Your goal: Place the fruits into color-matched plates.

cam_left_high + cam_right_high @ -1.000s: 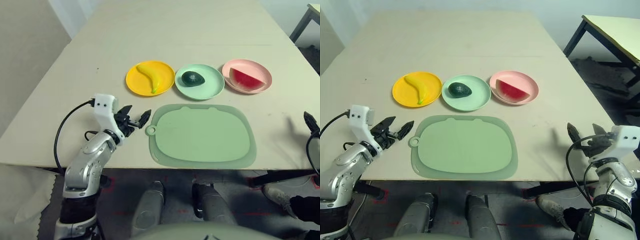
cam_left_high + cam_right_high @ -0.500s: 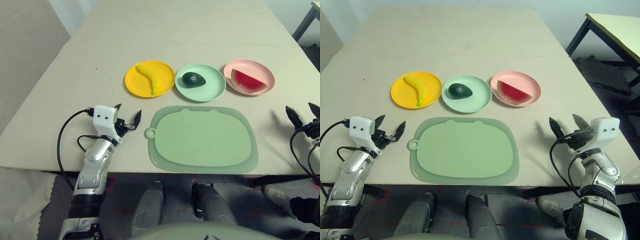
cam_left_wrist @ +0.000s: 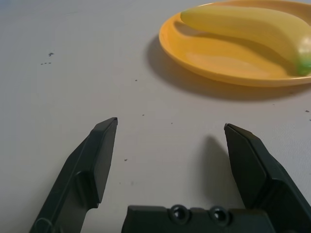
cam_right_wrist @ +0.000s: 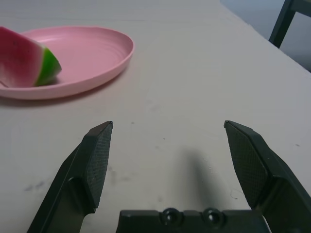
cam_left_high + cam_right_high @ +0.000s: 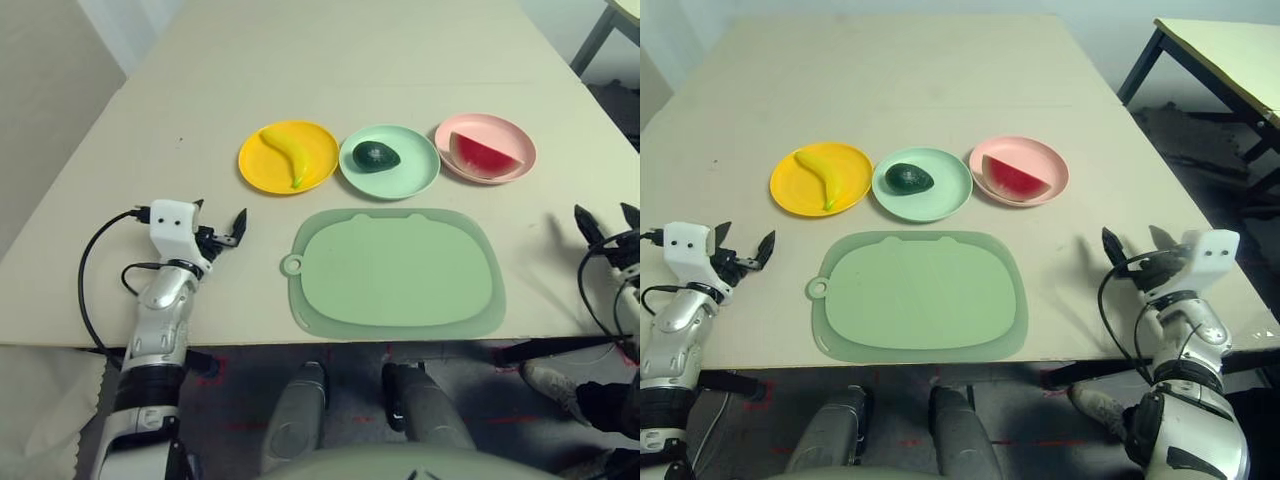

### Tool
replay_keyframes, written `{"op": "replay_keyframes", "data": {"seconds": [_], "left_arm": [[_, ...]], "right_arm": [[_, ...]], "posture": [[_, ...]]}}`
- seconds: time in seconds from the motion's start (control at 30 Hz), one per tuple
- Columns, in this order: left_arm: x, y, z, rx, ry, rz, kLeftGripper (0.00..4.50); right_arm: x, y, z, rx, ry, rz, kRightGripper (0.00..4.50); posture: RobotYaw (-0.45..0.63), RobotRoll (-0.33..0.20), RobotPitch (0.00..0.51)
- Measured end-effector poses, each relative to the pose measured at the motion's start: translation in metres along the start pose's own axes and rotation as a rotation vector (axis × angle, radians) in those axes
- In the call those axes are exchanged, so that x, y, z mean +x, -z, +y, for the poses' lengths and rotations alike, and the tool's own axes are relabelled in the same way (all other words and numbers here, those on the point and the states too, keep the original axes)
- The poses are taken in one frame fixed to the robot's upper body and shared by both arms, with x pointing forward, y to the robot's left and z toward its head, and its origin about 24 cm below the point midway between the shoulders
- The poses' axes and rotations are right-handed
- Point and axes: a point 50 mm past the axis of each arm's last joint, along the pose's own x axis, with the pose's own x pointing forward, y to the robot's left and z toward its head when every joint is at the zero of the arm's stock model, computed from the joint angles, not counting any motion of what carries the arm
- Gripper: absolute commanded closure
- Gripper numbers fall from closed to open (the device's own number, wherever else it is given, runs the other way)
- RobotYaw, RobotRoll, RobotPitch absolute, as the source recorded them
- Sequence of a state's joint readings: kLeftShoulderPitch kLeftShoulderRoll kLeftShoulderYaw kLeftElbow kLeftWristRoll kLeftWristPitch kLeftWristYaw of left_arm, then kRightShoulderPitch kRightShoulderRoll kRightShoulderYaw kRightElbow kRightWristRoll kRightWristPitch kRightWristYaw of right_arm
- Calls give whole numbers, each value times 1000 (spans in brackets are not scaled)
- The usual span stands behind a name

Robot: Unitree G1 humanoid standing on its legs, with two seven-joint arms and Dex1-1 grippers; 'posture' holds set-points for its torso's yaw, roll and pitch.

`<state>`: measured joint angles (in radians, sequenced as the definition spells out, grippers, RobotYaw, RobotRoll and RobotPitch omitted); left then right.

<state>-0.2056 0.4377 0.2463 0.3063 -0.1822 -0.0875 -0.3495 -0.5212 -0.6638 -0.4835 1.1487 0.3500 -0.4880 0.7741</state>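
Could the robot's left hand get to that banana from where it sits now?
Probably yes: the left gripper is open, with bare table between it and the banana on the yellow plate.

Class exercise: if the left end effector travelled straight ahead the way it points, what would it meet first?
Probably the yellow plate holding the banana; before that, bare table. The open left end effector may pass beside it.
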Motion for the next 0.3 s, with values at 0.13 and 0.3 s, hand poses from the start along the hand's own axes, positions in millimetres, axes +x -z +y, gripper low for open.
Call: {"op": "replay_keyframes", "data": {"seconds": [0.13,0.3], "left_arm": [[-3,-1,1,6,7,-2,22],[-6,-2,8,23,8,3,22]], "right_arm": [[5,-3,3,7,-5,-18,0],[6,-1,5,11,-5,-19,0]], "posture": [[51,0,217],[40,0,207]]}}
